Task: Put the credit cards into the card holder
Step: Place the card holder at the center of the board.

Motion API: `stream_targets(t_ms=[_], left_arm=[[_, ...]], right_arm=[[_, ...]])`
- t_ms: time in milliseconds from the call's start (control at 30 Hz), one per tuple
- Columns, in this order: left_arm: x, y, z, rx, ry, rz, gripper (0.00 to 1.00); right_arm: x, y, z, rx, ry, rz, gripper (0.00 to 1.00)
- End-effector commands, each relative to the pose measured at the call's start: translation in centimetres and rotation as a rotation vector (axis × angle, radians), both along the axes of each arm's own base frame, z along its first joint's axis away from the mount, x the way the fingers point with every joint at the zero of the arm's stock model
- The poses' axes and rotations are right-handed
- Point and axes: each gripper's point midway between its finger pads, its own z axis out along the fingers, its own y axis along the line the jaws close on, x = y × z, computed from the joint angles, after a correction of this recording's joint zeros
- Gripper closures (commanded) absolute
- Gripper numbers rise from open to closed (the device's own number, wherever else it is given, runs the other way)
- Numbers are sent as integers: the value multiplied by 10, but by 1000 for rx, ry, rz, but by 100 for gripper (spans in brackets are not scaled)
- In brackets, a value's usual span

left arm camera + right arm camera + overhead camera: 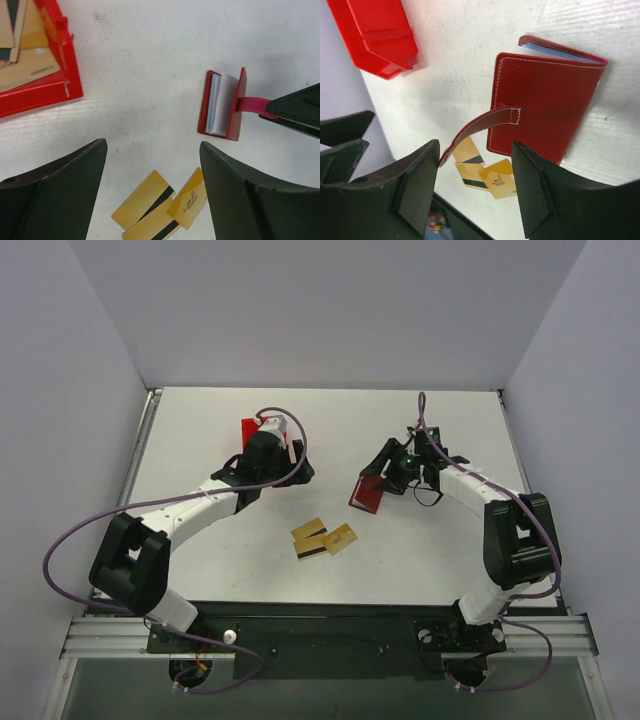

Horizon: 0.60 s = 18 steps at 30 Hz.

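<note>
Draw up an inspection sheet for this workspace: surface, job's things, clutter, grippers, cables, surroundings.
Surface: white table top, faintly scuffed.
Job's things: three thin gold-tan cards lie loose and overlapping near the table's middle; more cards sit in the bright red plastic bin; the dark red folding card holder is by the right gripper with its strap unfastened.
Clutter: nothing seen.
Grippers: left gripper open and empty, near the bin; right gripper open, the strap's end against one finger.
Cables: purple cables loop along both arms, off the cards.
Surroundings: plain pale walls on three sides; metal rail at the near edge.
</note>
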Motion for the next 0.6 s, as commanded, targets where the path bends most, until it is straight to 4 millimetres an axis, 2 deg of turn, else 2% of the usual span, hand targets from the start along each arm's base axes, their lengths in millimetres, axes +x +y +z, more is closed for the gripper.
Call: stream_targets(t_ms=[0,33,67,100,167,233,333,400,467,500,533,567], left_arm=[[-4,31,4,72,-5,117,13],[-8,36,2,83,1,128,11],[-9,41,0,100,1,146,10],[-11,44,1,101,-1,154,9],[-13,50,2,104,-5,168,7],[-14,53,9,98,-24,178,7],[-15,58,24,79,-81,190,6],[-16,70,31,73,-111,238,6],[-11,97,37,52,-129,322,6],[-10,102,40,28,-135,341,6],[-10,120,43,1,-142,390,6],[-9,125,47,-28,-156,401,4]], right_arm=[[-6,13,32,-111,-172,163,45],[-4,13,35,-150,-204,173,45],[-16,21,30,-203,-201,239,45],[-16,20,31,-271,-231,278,45],[-24,37,34,-366,-286,359,45],[-23,39,41,-424,-342,362,38],[-18,33,52,-436,-413,294,18],[-12,26,56,-445,-423,232,7],[-8,16,54,-464,-406,185,0],[-6,9,51,-474,-386,162,0],[-4,2,49,-474,-366,136,0],[-4,0,48,-466,-356,130,0]])
